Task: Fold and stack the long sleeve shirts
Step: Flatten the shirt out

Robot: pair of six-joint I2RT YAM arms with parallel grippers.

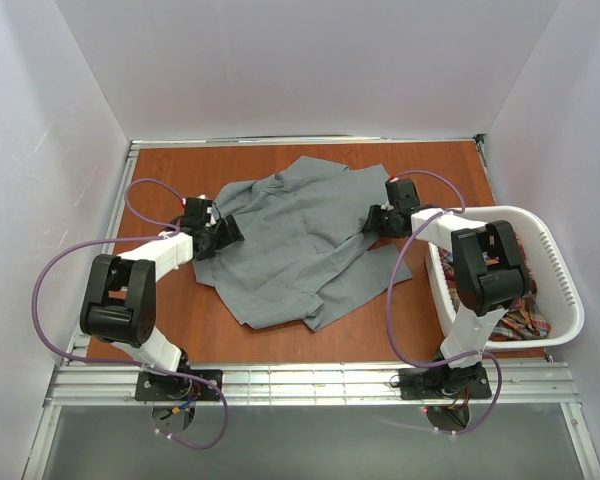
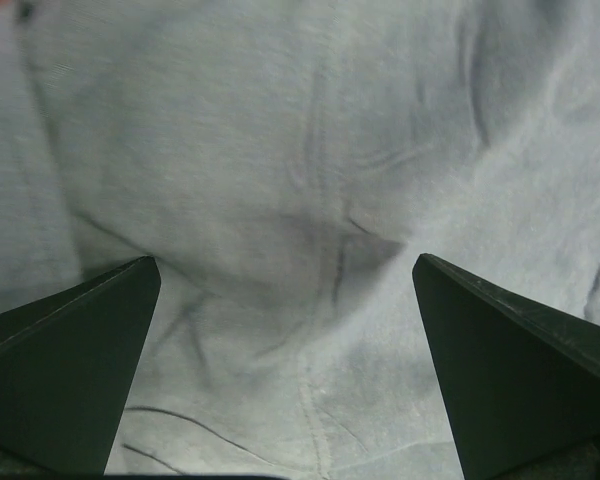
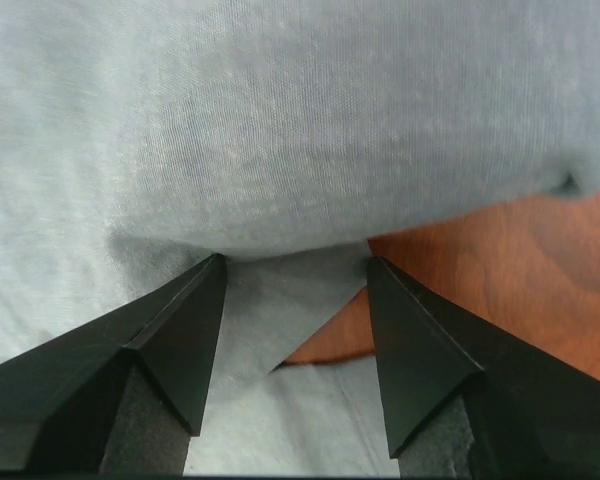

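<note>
The mid-grey long sleeve shirt (image 1: 300,240) lies crumpled and spread across the middle of the table. My left gripper (image 1: 227,232) is at its left edge, low over the cloth, with jaws wide open. In the left wrist view (image 2: 286,258) the grey shirt (image 2: 310,150) fills the frame. My right gripper (image 1: 378,220) is at the shirt's right edge, half open and closing. In the right wrist view (image 3: 295,260) its fingertips press against a bulge of grey cloth (image 3: 310,120), with a thin flap between them. The plaid shirt (image 1: 525,312) lies in the basket.
The white slotted laundry basket (image 1: 560,275) stands at the right, beside the right arm. Bare wooden table (image 3: 500,270) shows to the right of the right gripper's fingers. White walls enclose the table on three sides.
</note>
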